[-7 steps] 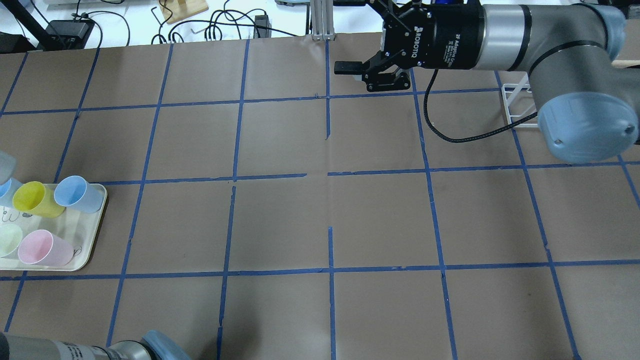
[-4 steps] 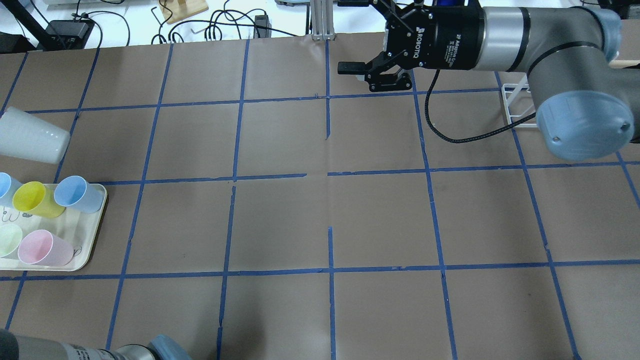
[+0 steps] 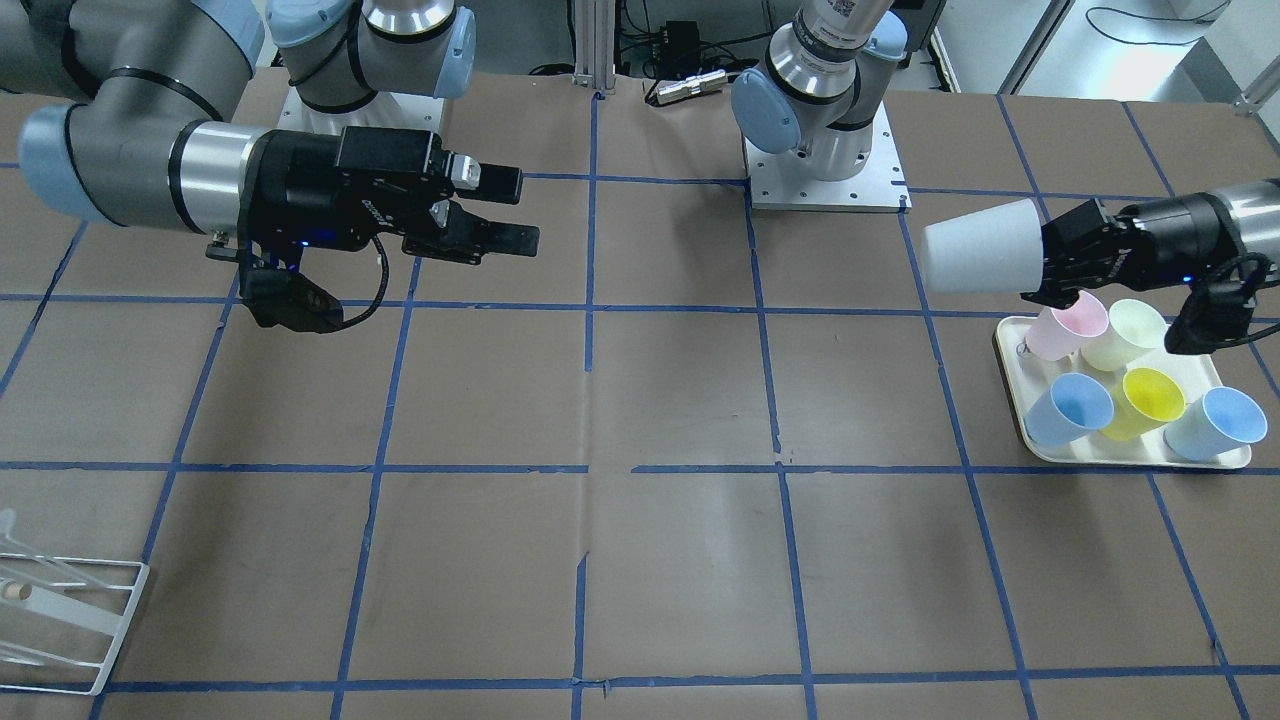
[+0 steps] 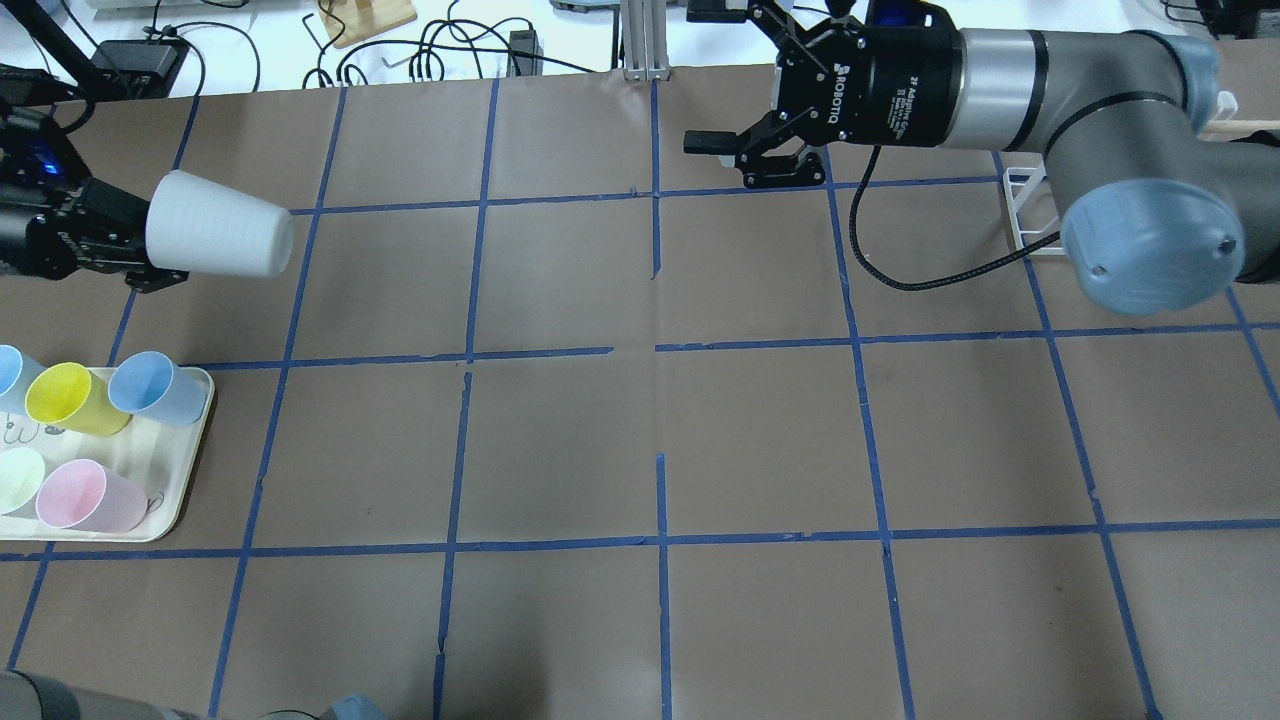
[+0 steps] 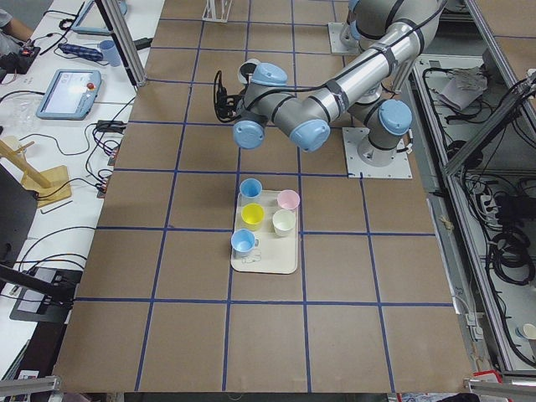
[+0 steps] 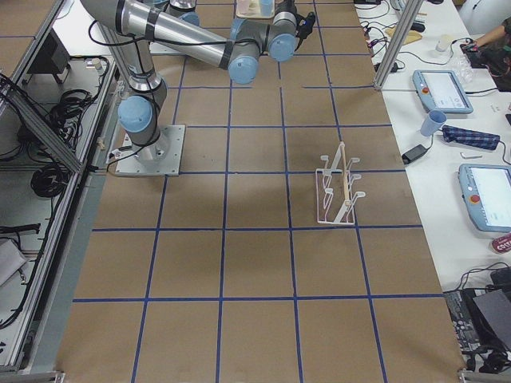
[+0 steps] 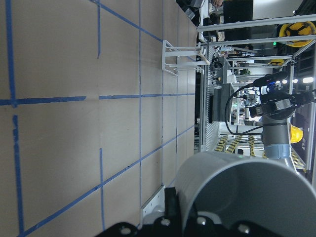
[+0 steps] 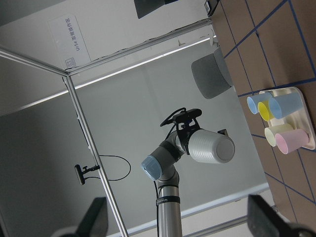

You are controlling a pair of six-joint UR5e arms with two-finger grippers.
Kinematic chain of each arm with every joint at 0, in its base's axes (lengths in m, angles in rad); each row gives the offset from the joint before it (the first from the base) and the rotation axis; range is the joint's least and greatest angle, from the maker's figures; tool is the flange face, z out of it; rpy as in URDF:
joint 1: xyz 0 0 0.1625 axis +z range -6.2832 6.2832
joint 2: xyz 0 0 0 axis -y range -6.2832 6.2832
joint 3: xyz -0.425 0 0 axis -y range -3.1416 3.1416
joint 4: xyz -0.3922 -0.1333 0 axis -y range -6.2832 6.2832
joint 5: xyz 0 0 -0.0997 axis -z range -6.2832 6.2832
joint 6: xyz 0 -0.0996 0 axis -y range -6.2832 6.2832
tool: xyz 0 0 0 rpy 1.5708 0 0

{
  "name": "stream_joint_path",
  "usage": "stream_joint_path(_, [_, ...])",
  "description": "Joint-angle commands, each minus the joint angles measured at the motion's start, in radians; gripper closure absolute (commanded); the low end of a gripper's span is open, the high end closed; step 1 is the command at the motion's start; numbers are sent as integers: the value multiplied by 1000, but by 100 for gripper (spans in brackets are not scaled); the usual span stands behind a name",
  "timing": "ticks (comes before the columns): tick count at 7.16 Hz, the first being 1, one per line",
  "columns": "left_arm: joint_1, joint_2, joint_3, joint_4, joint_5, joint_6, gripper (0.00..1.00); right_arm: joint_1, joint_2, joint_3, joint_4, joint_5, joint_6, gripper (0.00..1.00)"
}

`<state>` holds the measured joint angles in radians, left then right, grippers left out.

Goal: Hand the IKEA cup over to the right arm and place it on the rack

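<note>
1. The table (image 4: 760, 440) is covered in brown paper, marked off into large squares by blue tape lines.
2. On the robot's left side, toward its near edge, a cream tray (image 4: 185, 478) lies flat. It holds five tumblers: a pink one (image 4: 85, 495), a pale green one (image 4: 15, 478), a yellow one (image 4: 65, 398) and two blue ones (image 4: 150, 385).
3. Just beyond the tray, the left gripper (image 3: 1062, 252) holds the IKEA cup (image 4: 215, 238) off the table. The jaws are clamped at the cup's wide rim end. The cup lies on its side, with its narrow base pointing toward the middle of the table.
4. Farther out and across the centre line, the right gripper (image 3: 510, 212) hangs level above the paper. Its jaws are apart with nothing between them. It points toward the cup, well apart from it.
5. The rack (image 6: 339, 191) stands on the far right part of the table. In the overhead view the right arm (image 4: 1100, 90) partly hides it.
6. Past the far edge is a white surface with tangled black cables (image 4: 440, 45) and a wooden stand (image 4: 370, 15).
</note>
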<state>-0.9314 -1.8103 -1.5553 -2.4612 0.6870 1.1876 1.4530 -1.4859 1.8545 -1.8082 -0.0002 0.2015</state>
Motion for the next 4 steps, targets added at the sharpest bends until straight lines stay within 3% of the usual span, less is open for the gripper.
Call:
stream_joint_path(1, [-128,2,-31,-53,-162,-16,100,3,7,-3,-3,-7,-1,0])
stream_joint_path(2, [-200,17,-46,-55,-263,-34,100,3,9,0,-5,-6,-10,0])
stream_joint_path(4, [-361,29,-52,-53,-470,-101,100,4,12,9,-116,-14,-8,0])
